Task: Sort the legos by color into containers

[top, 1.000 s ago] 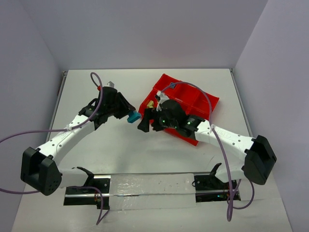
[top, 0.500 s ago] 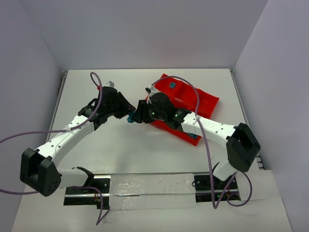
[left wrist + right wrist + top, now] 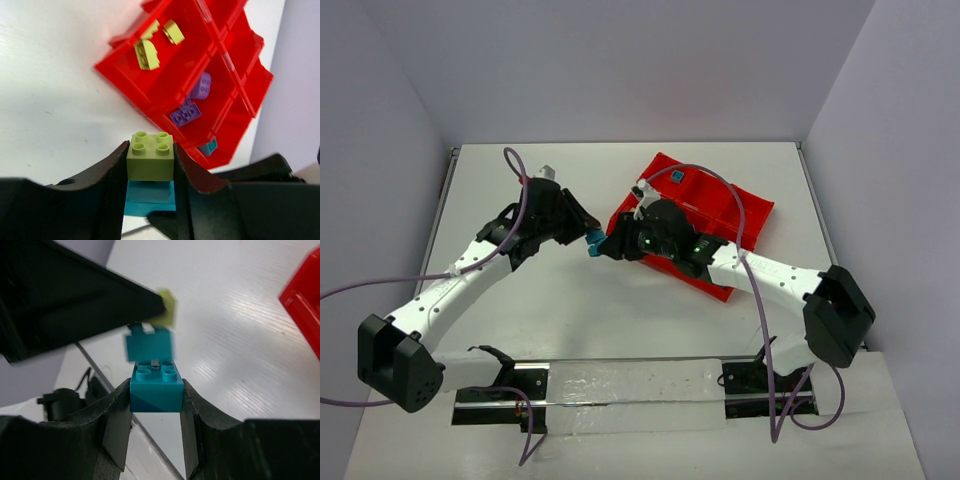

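Teal plastic sits clamped in the right arm's fingers (image 3: 117, 415), which are narrowed onto a teal brick (image 3: 156, 387) with its studs facing the other arm; the left arm's fingers (image 3: 112, 175) are likewise pinched tight on a yellow-green brick (image 3: 150, 156) that has teal stuck beneath it; this two-colour stack hangs above the tabletop (image 3: 620, 320), just beside the left corner of the red tray (image 3: 740, 215). Its long axis runs from one pair of fingers to the other, so separating the colours looks to call for a pull along that line, each arm drawing its own way; whether the teal is one brick or two the blurred wrist view does not settle. Yellow-green pieces (image 3: 147, 52), purple pieces (image 3: 186, 114) and a teal piece (image 3: 208, 146) lie in separate compartments; the right arm, reaching across the tray, is the nearer to them.
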Available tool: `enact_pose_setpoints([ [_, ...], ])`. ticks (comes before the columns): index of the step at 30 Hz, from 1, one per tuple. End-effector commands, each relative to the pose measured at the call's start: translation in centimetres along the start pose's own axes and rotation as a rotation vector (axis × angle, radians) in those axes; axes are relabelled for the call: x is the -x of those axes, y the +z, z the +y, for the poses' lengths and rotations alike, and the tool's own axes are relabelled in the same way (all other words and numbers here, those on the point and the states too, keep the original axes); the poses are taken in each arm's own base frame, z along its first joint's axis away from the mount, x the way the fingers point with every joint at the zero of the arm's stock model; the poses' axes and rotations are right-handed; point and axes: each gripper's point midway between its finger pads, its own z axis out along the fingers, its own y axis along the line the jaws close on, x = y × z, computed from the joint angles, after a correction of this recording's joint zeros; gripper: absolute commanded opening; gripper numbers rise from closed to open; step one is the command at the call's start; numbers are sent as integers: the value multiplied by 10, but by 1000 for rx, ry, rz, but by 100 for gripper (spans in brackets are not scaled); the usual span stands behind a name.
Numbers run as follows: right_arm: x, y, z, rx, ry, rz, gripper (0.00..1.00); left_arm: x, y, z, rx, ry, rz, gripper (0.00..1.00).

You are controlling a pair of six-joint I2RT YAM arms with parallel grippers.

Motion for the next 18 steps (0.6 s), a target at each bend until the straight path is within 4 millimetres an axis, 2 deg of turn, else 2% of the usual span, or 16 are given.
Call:
enact_pose_setpoints([
  [1,7,-29,-18,-58,-54,-49,0,35,-17,-7,-6,16,-114,0],
  [5,0,-48,-30,-115,-81,-47,0,37,-19,-7,-22,17,-133,0],
  [7,1,-56,-43,-178,-93,-58,0,38,-17,-7,-18,23,-129,0],
  [10,16,-69,-68,-295,-81,-106,0,34,-13,-4,-4,33,-108,0],
  [11,18,-70,-69,-299,-79,-110,0,34,-12,-4,-4,34,-106,0],
  [15,49,-81,-80,-329,-61,-178,0,31,-9,-2,2,35,-97,0],
  [18,61,-83,-84,-365,-69,-194,0,30,-7,1,15,39,-92,0],
])
